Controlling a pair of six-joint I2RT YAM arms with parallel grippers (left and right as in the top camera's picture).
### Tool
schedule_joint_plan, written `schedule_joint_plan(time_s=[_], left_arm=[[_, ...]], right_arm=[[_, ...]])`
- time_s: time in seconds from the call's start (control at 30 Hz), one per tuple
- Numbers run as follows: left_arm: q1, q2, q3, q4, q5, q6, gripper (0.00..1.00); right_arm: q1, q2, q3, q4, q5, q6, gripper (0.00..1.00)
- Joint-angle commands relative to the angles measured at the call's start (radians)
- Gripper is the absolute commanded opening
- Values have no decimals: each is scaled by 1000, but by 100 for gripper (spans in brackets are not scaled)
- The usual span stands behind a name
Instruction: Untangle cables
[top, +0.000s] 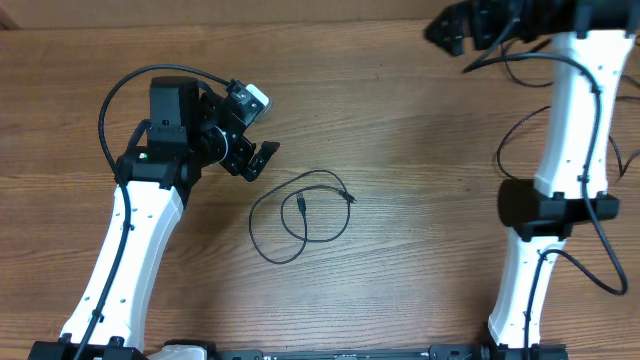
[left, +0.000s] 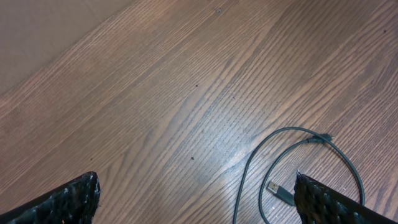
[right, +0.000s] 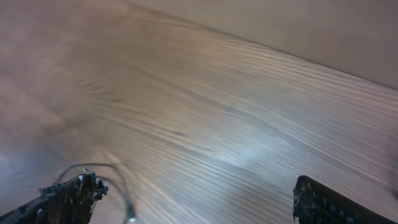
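Note:
The cables (top: 303, 238) lie as thin black cord in overlapping loose loops at the middle of the wooden table, with one small plug (top: 300, 204) inside the loops and another (top: 350, 198) at the right. My left gripper (top: 264, 126) is open, up and left of the loops, touching nothing. In the left wrist view the cable (left: 298, 132) curves at lower right and its USB plug (left: 280, 190) lies just beside the right fingertip (left: 311, 190); the left gripper (left: 196, 186) holds nothing. My right gripper (top: 445, 30) hovers at the far top right, and the right gripper (right: 196, 186) is open and empty. A blurred cable (right: 118, 177) shows at lower left there.
The table (top: 400, 120) is bare wood. Thick black wires (top: 520, 130) hang off the right arm, whose white link (top: 560, 200) stands at the right. The left arm's white link (top: 130, 250) crosses the lower left.

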Motion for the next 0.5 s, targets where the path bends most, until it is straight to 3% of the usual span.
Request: schedule_joint_plan(time_s=[0.0,0.47], left_arm=[[-6,1,1,3,-7,27,99],[-6,1,1,3,-7,27,100]], right_arm=[[82,-2,-19,0,53,28,100],[229,-2,-332,2,101,25,100]])
